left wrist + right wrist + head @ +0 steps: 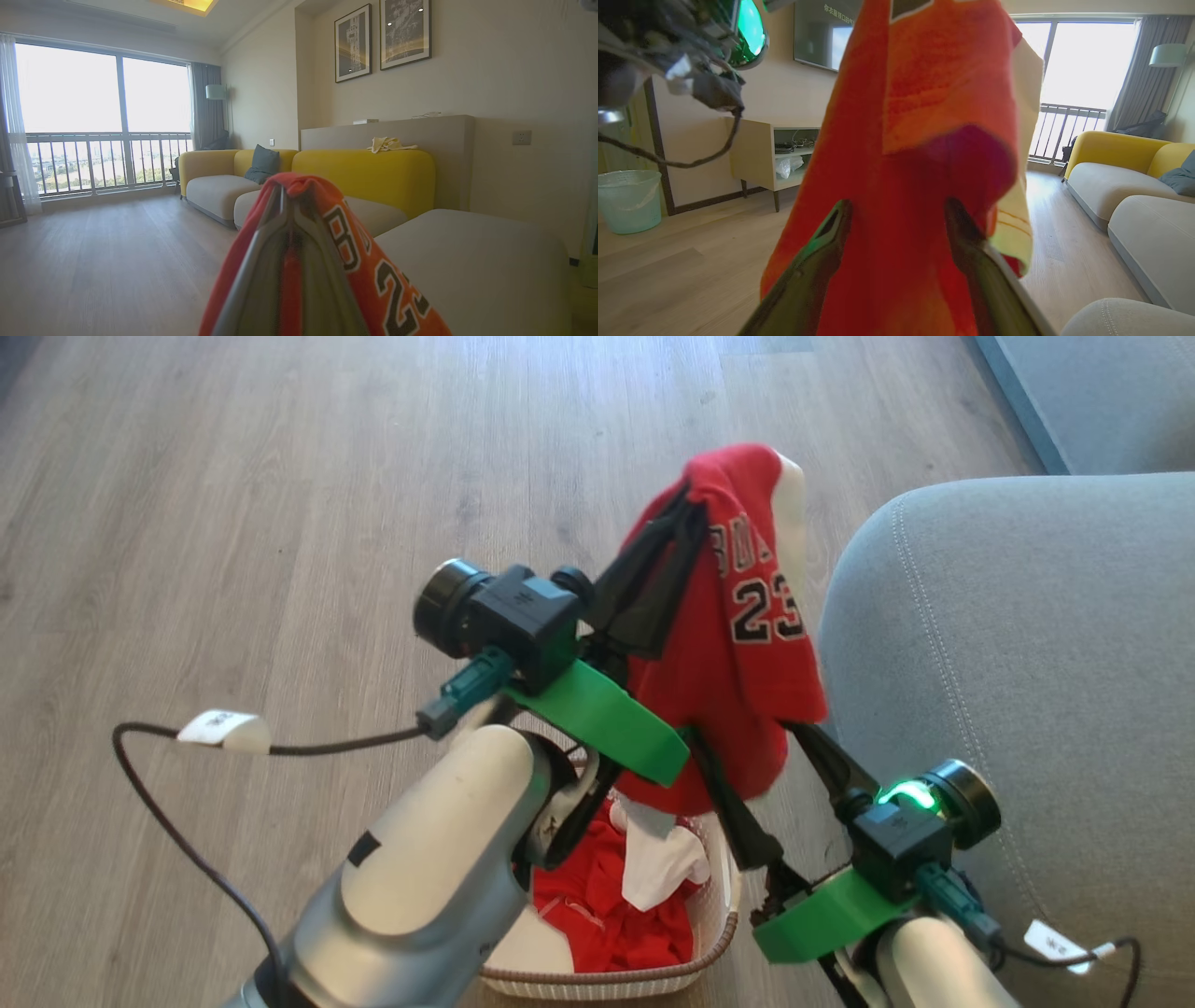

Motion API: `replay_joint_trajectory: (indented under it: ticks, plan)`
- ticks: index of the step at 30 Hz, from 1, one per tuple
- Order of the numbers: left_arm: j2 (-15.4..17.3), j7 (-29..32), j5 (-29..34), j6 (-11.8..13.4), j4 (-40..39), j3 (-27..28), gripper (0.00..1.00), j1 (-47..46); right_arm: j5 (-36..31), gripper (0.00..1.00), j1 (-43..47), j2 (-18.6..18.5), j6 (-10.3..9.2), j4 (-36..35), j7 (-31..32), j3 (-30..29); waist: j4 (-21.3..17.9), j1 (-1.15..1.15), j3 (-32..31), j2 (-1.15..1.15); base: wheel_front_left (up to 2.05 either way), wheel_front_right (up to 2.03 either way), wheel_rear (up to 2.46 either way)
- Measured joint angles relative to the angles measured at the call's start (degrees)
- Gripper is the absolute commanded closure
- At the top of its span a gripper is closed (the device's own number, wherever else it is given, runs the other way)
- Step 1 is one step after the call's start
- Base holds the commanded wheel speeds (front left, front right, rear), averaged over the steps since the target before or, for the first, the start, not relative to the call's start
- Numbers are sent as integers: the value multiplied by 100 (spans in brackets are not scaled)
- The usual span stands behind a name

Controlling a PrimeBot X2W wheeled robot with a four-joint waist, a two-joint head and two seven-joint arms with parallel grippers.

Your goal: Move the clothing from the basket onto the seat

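Aloft, the left gripper [688, 511] is clamped shut on the red number-23 jersey [747, 653], which hangs near the centre of the head view. Below it, at 6 o'clock, sits the basket [721, 896] — more red-and-white clothing [607, 905] lies inside. The right gripper [747, 733] stands spread wide, fingertips under the jersey's hem. At 3 o'clock — the grey seat [1027, 663].

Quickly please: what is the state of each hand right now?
Left hand: closed, holding the red jersey up by its top.
Right hand: open, spread wide at the jersey's lower hem, not gripping it.
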Motion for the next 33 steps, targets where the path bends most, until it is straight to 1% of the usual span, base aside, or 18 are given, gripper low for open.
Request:
replay_joint_trajectory:
  ticks: [9, 16, 21, 22, 23, 29, 33]
  plan:
    - [5, 0, -127, 10, -213, -367, 100, -2, -7, 0, -302, -1, 0, 311, 0, -125, 52, 0, -29, -1, 0, 0, 0]
    - [11, 0, -345, 30, -449, -734, 100, -15, -15, 0, -630, -3, 0, 686, -1, -91, 122, 0, -45, -1, 0, 0, 0]
    - [14, 0, -426, 76, -472, -918, 100, -19, -15, 0, -835, -7, 0, 847, 0, -91, 178, 0, -57, -1, 0, 0, 0]
    - [14, 0, -438, 76, -472, -956, 100, -19, -9, 55, -862, -8, 0, 877, -1, -91, 189, 0, -62, -1, 0, 0, 0]
    - [14, 0, -438, 77, -468, -969, 100, -19, 15, 100, -874, -8, 0, 889, -1, -93, 201, 0, -69, 0, 0, 0, 0]
    - [14, 0, -435, 136, -324, -914, 100, -19, 193, 100, -870, -9, 0, 928, 0, -164, 231, 0, -94, 0, 0, 0, 0]
    - [14, -1, -421, 174, -179, -715, 100, -18, 352, 100, -853, -9, 0, 902, 0, -322, 215, 0, -100, 0, 0, 0, 0]
